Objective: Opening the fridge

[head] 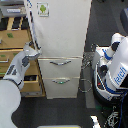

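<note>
The fridge [62, 27] is tall and white and fills the middle of the exterior view. Its large upper door carries a small green-and-white sticker [43, 8] near the top left. Below the door are two drawers, each with a curved silver handle: the upper handle [61, 63] and the lower handle [61, 80]. The door and both drawers look shut. My arm reaches in from the lower left. Its gripper [34, 52] is at the fridge's left edge, near the bottom corner of the upper door. The fingers are too small and blurred to show whether they are open or shut.
A tan wooden drawer cabinet [15, 42] stands right against the fridge on the exterior view's left, behind my arm. A white and blue robot [115, 70] with cables stands on the exterior view's right, close to the lower drawers. The floor is dark.
</note>
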Tool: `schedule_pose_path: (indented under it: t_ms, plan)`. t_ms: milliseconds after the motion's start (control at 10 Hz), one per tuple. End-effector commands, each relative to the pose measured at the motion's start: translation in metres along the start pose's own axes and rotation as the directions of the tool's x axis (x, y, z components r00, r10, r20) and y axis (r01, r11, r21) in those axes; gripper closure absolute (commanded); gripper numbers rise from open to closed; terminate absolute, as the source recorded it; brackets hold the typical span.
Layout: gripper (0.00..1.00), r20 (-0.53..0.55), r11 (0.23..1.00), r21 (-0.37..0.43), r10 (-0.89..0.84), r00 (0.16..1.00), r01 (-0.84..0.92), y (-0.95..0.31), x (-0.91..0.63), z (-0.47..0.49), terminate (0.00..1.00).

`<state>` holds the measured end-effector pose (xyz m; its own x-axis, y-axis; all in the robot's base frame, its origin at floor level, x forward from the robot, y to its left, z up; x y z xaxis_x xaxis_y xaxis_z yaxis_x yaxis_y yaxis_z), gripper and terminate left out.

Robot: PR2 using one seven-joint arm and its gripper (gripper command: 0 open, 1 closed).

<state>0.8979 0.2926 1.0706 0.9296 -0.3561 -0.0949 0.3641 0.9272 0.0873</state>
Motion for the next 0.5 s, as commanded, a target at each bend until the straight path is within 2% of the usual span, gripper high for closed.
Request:
schedule_pose_path:
  t_ms: [100, 200, 300, 400, 500]
  plan:
    - [0.00, 0.015, 0.989, -0.149, 0.007, 1.000, -0.004, 0.009, 0.025, 0.028, 0.00]
    - [0.00, 0.014, 0.989, -0.150, 0.008, 1.000, -0.006, 0.009, 0.024, 0.031, 0.00]
    - [0.00, 0.024, 0.977, -0.209, 0.046, 0.999, -0.040, 0.014, 0.023, 0.043, 0.00]
    - [1.00, 0.024, 0.976, -0.213, 0.040, 0.999, -0.034, 0.011, 0.022, 0.043, 0.00]
    - [1.00, 0.016, 0.974, -0.222, 0.044, 0.999, -0.040, 0.008, 0.025, 0.038, 0.00]
